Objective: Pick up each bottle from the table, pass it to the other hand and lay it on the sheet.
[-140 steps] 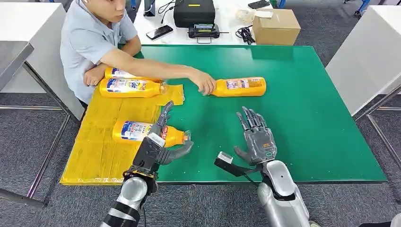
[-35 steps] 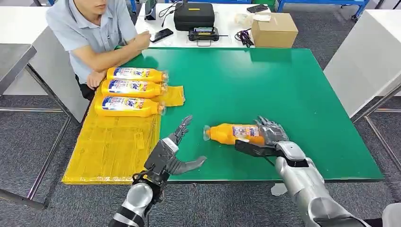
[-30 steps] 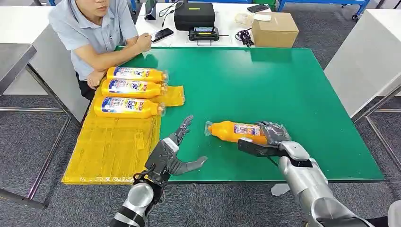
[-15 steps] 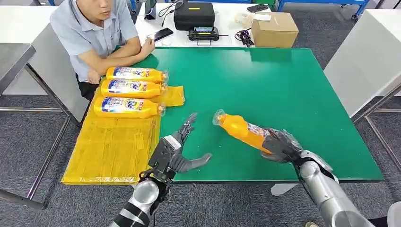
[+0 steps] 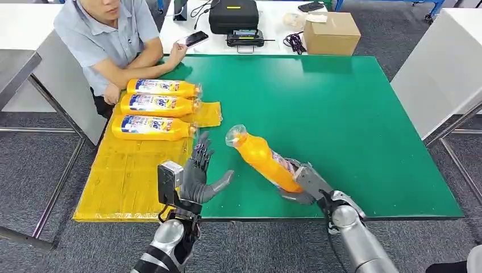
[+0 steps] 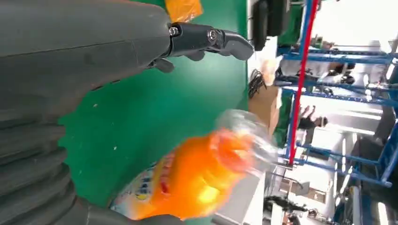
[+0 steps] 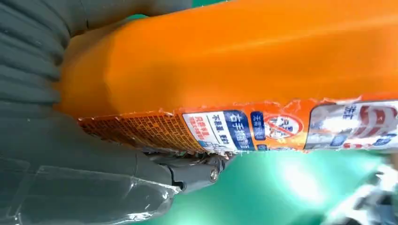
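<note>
My right hand (image 5: 304, 183) grips the base of an orange bottle (image 5: 261, 158) and holds it tilted above the green table (image 5: 341, 114), its clear cap pointing up and toward my left hand. The right wrist view shows the bottle (image 7: 244, 79) close up, with its label, against my right hand (image 7: 70, 154). My left hand (image 5: 199, 173) is raised with fingers spread, palm facing the bottle, a short gap from it. In the left wrist view the bottle (image 6: 197, 173) is blurred, beyond my left hand (image 6: 70, 70). Three orange bottles (image 5: 153, 105) lie side by side on the yellow sheet (image 5: 131, 170).
A person (image 5: 108, 40) sits at the table's far left corner, arms resting by the sheet. Behind the green table stand a black case (image 5: 233, 14), a cardboard box (image 5: 331, 32), a phone (image 5: 195, 38) and cables. White tables flank both sides.
My right hand picked the bottle off the table, swung it left and tilted it cap-up. My left hand turned its palm toward the bottle. The person withdrew their arm.
</note>
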You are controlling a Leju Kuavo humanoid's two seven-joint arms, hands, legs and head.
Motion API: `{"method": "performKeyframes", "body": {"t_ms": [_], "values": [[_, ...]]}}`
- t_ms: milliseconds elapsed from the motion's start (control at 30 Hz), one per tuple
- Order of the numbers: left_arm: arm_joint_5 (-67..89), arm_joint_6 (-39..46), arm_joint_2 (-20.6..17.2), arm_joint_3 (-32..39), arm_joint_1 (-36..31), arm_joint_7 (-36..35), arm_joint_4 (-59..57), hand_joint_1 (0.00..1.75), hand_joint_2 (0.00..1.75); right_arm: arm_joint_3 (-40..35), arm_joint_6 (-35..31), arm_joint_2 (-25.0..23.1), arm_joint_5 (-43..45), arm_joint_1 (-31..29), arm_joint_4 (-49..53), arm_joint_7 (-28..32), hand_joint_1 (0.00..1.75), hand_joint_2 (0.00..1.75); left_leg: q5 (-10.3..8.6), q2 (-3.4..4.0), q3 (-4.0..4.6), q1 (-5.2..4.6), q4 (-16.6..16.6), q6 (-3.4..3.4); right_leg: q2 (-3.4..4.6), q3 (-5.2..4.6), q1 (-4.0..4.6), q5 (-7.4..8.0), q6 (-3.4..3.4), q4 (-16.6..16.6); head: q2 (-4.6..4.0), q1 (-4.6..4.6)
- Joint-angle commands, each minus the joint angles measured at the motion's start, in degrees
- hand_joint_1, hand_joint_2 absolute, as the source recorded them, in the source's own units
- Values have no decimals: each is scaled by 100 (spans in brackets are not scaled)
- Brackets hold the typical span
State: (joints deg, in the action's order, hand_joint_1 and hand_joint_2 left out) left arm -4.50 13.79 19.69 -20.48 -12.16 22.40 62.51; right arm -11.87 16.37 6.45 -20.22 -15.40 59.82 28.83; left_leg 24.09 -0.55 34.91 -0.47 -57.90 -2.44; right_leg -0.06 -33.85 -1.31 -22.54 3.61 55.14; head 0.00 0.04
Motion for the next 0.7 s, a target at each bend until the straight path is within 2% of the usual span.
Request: {"method": "performKeyframes", "body": {"t_ms": [33, 133, 300, 700], "values": [[-501, -452, 31, 53, -227, -108, -862, 0, 175, -150, 134, -263, -156, 107, 297, 400, 175, 175, 6, 5, -7, 1, 3, 7, 3, 7, 0, -4, -8, -4, 0, 2], [-780, -930, 31, -139, -408, -187, -1179, 0, 175, -298, 358, -343, 14, -55, 2, 358, 175, 175, 7, 4, -2, 0, 3, 9, 2, 5, 1, -4, -12, -7, 0, 2], [-738, -1220, 31, -525, -590, -178, -1355, 0, 175, -605, 192, -485, 6, -295, -775, 448, 175, 175, 12, 8, -1, 5, -2, 16, 4, 6, 9, -5, -20, -6, 0, 2], [-810, -1516, 31, -463, -588, -7, -949, 0, 175, -1158, 111, -543, -69, -342, -1435, 544, 175, 175, 18, 15, -1, 10, -7, 16, 10, 4, 12, -9, -20, -2, 0, 4]]}}
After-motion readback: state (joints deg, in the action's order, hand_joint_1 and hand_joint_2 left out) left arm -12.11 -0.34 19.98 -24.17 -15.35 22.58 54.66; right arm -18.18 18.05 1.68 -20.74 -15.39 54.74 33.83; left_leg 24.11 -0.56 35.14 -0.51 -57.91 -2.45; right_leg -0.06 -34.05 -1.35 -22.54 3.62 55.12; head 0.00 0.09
